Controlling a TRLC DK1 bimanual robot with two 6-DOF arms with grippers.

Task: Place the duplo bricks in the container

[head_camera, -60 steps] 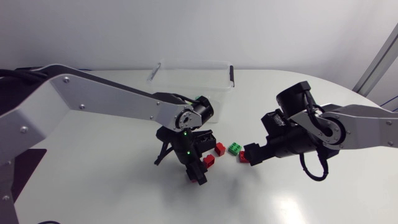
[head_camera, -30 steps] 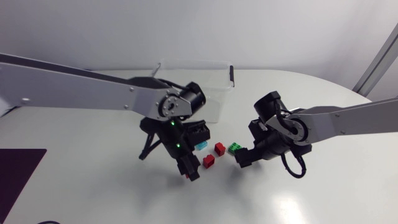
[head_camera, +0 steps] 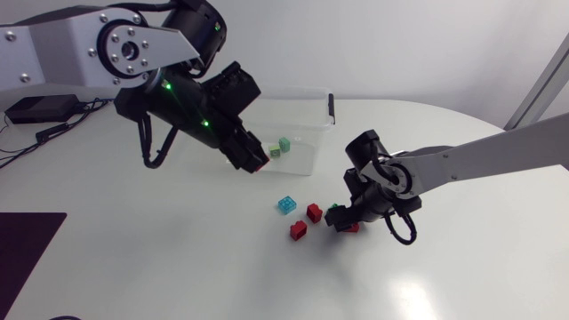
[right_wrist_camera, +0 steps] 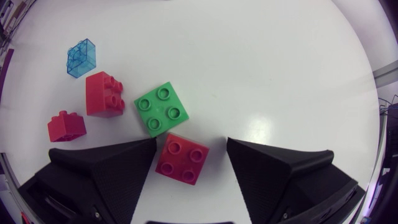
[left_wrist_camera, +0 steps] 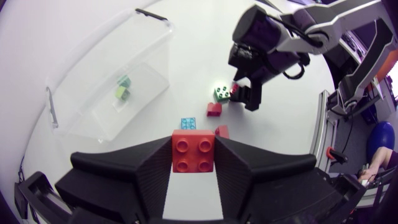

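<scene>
A teal brick (head_camera: 284,143) and a pale green brick (head_camera: 275,152) are already lodged in the clear container (head_camera: 327,107) at upper centre, a red brick (left_wrist_camera: 193,151) is pinched by the left gripper (head_camera: 255,164) near its front wall, and five are left loose at lower centre, another red brick (right_wrist_camera: 181,158) being framed by the spread right gripper (right_wrist_camera: 191,146), which largely hides it from above.

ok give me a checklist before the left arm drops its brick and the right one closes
1. Grip: left gripper shut on held red brick: ok.
2. That brick above the clear container: not ok, the container lies off to one side of it in the left wrist view.
3. Container open with room: ok, two small bricks inside.
4. Straddle: right gripper open around the loose red brick: ok, a finger on each side.
5. Neighbour: green brick clear of the right fingers: ok, but close, just ahead of them.
</scene>
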